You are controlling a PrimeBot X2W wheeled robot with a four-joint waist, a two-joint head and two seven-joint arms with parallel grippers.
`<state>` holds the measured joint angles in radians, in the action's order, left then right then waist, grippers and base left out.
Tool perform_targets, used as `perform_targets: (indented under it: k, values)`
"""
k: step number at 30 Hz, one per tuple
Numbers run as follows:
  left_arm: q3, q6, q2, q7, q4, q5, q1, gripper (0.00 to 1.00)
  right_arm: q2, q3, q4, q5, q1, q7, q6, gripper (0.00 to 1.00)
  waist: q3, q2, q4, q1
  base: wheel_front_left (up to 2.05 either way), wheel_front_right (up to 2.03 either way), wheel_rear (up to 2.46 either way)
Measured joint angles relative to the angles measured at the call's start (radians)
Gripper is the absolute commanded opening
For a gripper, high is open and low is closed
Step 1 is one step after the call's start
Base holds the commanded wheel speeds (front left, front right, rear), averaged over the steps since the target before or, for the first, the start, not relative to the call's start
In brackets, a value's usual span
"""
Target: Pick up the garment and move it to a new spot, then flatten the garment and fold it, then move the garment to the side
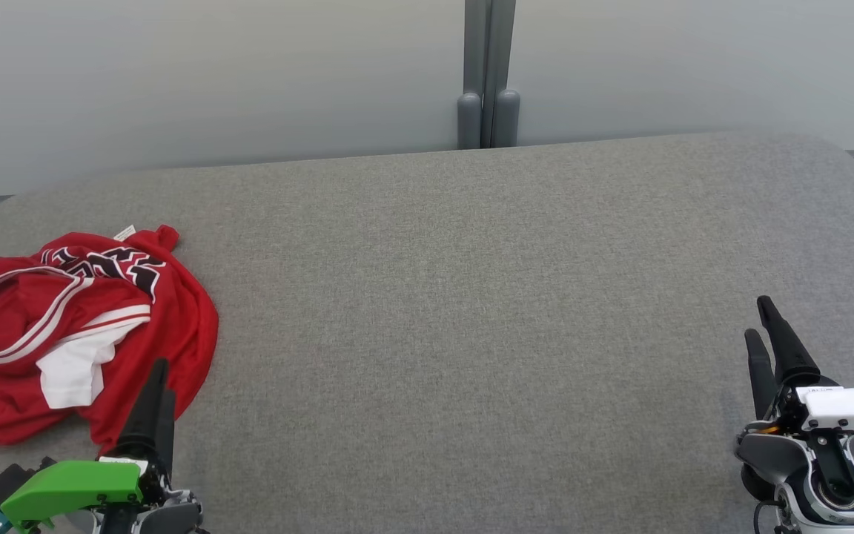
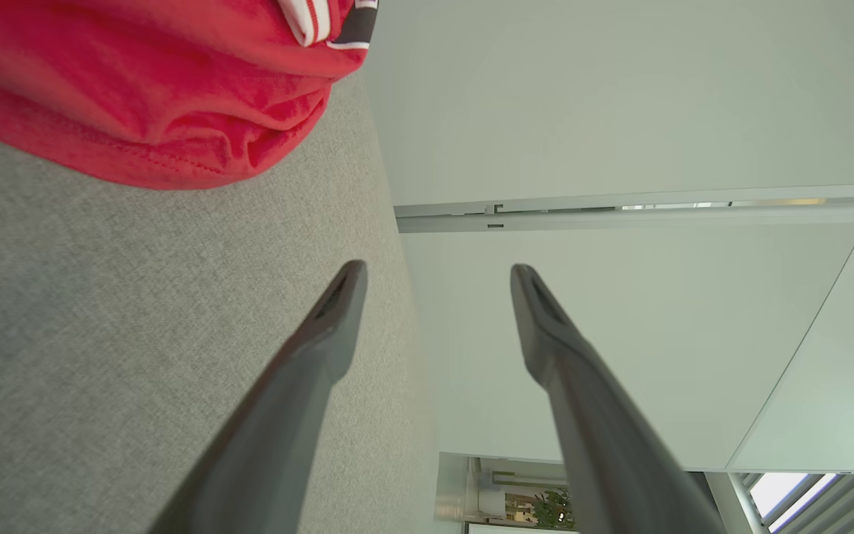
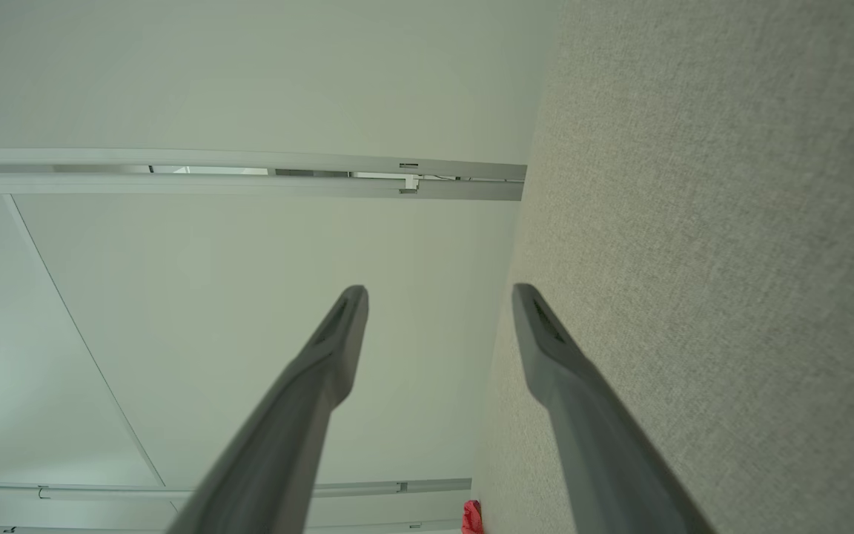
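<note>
Though parked near garment [image 1: 167,319] heaped at lower left of worktop [image 1: 471,297], grips nothing with left fingers [image 1: 147,415], spread wide; likewise with right fingers [image 1: 786,348] at lower right, wide, empty, well apart. Judged staged for pickup.

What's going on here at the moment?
Nothing is being handled yet. The red garment lies crumpled at the left end of the grey padded table. The left gripper sits just short of the garment's near edge, jaws open and empty. The right gripper is at the far right, jaws open too. The pickup has not begun.
</note>
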<state>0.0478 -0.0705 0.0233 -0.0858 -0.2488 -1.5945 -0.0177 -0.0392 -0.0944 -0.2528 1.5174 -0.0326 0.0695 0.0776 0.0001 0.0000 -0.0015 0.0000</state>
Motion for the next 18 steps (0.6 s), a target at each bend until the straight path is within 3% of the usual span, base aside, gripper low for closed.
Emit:
perform_targets:
  k: [18]
  values:
    - [-0.081, -0.008, 0.054, 0.081, 0.001, 0.204, 0.000, 1.00, -0.056, 0.080, 0.060, -0.324, 0.000, -0.059, -0.018, 1.00, 0.003, 0.0000, 0.000, 0.0000, 0.00, 0.00, 0.00]
